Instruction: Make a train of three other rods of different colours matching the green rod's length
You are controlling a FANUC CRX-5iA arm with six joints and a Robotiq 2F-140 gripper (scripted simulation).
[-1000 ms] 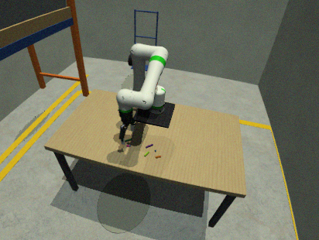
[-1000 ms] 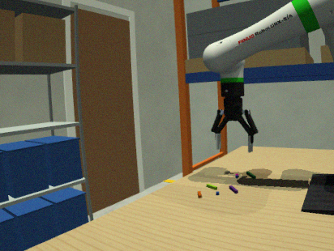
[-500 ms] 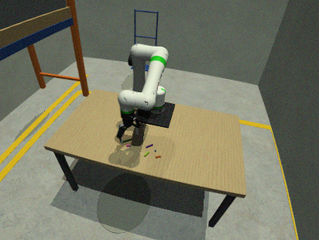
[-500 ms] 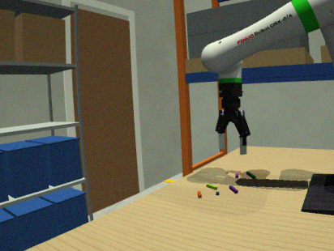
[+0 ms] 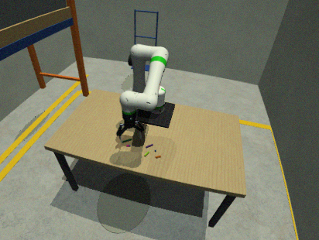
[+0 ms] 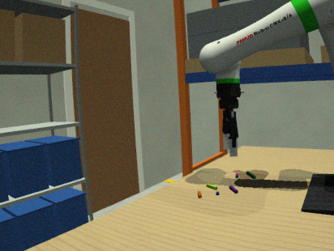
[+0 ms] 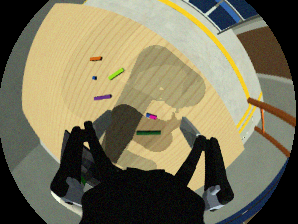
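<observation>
Claw [image 5: 132, 133] wide above flat green rod [image 5: 126, 140]

My top view looks down from high and far, taking in the whole table [image 5: 201, 162]. My exterior camera sits low at table level, close, facing the shelves. My wrist fisheye looks straight down between the fingers. All three share the small rod cluster mid-frame.
</observation>
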